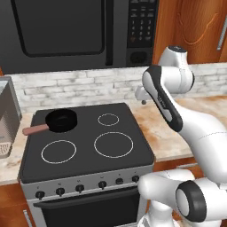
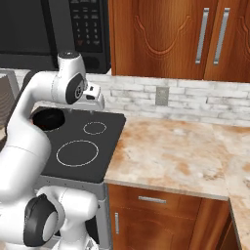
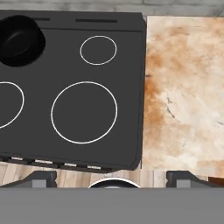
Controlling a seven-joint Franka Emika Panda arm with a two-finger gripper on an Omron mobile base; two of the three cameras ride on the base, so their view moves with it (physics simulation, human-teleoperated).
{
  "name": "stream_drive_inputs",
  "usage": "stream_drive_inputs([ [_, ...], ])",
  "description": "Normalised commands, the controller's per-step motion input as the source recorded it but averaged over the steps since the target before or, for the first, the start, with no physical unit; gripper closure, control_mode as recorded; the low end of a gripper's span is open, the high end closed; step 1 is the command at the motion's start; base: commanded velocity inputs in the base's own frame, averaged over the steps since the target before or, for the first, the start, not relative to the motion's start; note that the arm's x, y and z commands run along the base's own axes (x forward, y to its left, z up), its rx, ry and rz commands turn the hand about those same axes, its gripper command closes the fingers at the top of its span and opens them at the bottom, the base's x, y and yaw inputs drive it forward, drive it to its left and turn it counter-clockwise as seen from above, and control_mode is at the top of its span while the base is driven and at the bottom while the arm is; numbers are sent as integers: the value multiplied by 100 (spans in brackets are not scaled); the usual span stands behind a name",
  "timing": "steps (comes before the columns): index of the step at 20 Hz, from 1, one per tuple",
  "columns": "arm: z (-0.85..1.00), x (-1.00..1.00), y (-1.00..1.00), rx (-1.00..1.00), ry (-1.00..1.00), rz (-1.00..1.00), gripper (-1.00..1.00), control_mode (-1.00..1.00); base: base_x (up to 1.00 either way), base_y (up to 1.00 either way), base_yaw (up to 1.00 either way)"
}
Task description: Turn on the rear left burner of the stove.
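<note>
The claw (image 3: 112, 177) hangs high over the stove (image 1: 84, 153), its fingers spread wide and holding nothing. The rear left burner (image 1: 61, 120) sits under the skillet (image 3: 18, 40), upper left of the hand view. The knobs (image 1: 80, 188) lie far below, lower left in the left base view.

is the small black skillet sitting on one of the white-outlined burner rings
Yes, the small black skillet sits at the cooktop's rear left, on the burner ring it hides.
</note>
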Motion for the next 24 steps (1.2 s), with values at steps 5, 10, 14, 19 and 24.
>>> stream_drive_inputs([
  [5, -4, -1, 7, 0, -1, 0, -100, -100, 0, 0, 0],
  [10, -24, -66, 14, 0, -39, 0, -100, -100, 0, 0, 0],
  [14, -22, -88, 24, 0, -34, 0, -100, -100, 0, 0, 0],
  [19, -27, -62, 58, 0, -33, 0, -100, -100, 0, 0, 0],
  [24, -40, -20, 97, -9, -9, 0, -100, -100, 0, 0, 0],
])
